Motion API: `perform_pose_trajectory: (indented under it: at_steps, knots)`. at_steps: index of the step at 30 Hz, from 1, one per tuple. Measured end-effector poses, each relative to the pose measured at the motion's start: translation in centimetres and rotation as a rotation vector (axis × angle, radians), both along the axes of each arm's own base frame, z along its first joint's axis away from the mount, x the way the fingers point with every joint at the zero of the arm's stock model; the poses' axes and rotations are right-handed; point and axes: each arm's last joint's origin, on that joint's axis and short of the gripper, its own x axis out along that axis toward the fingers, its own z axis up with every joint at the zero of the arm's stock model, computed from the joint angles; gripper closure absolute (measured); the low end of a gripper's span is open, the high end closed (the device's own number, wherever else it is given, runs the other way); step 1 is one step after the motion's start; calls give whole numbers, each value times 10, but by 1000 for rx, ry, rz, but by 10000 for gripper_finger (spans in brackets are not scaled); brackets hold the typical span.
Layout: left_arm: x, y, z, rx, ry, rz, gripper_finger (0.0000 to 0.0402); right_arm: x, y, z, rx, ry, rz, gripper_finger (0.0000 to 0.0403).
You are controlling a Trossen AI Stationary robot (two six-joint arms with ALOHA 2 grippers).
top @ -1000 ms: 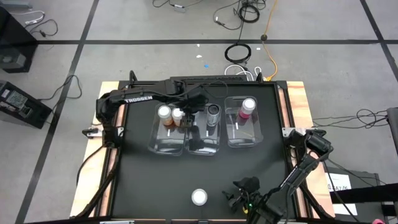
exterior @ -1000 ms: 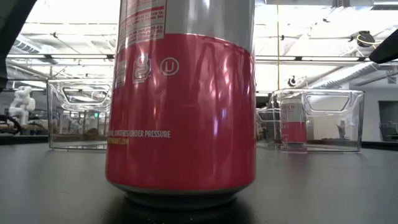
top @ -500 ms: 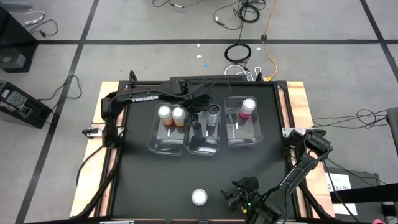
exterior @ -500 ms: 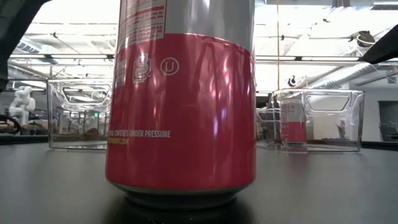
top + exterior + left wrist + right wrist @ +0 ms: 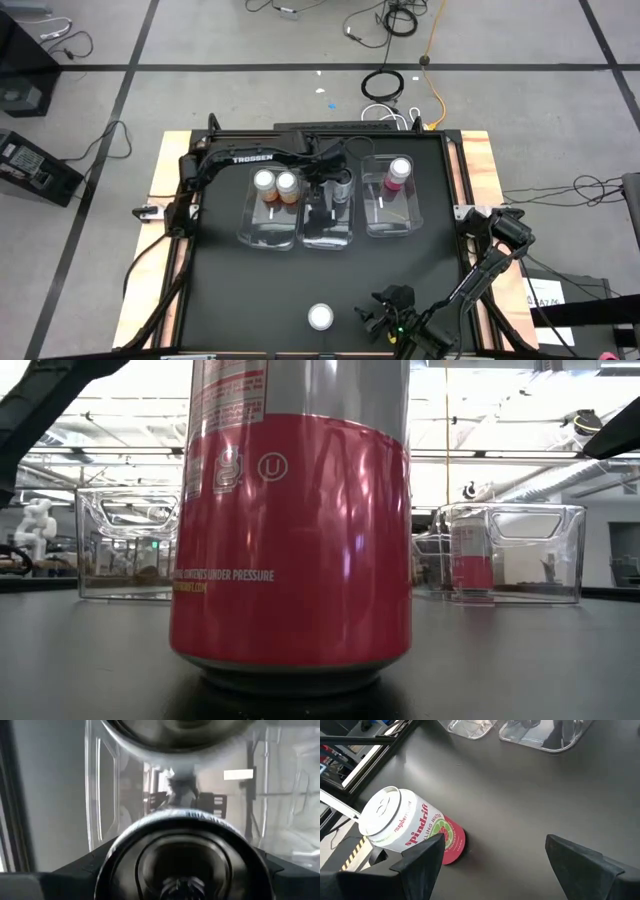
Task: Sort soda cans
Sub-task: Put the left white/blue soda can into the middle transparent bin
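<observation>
The high view looks straight down from well above, taking in the whole worktop, both arms and the floor around. The low view sits at worktop height, level, facing the room behind; a pink can stands so near its lens that it fills the middle, with clear bins farther off at either side. The same can shows small near the front edge in the high view, and again in the right wrist view, which looks down across the worktop toward the bins. The left wrist view is pressed close over a dark can inside a bin.
</observation>
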Motion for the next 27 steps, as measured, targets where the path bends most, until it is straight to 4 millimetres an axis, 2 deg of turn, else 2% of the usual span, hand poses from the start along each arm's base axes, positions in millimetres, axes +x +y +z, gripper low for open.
perform_pose_trajectory:
  at_steps: [9,27]
  knots:
    - [7,-2,-2,23,-44,19,115,0,-1,0,-8,5,2,64]
    - [7,-2,-2,17,-42,46,115,0,0,0,3,-2,0,64]
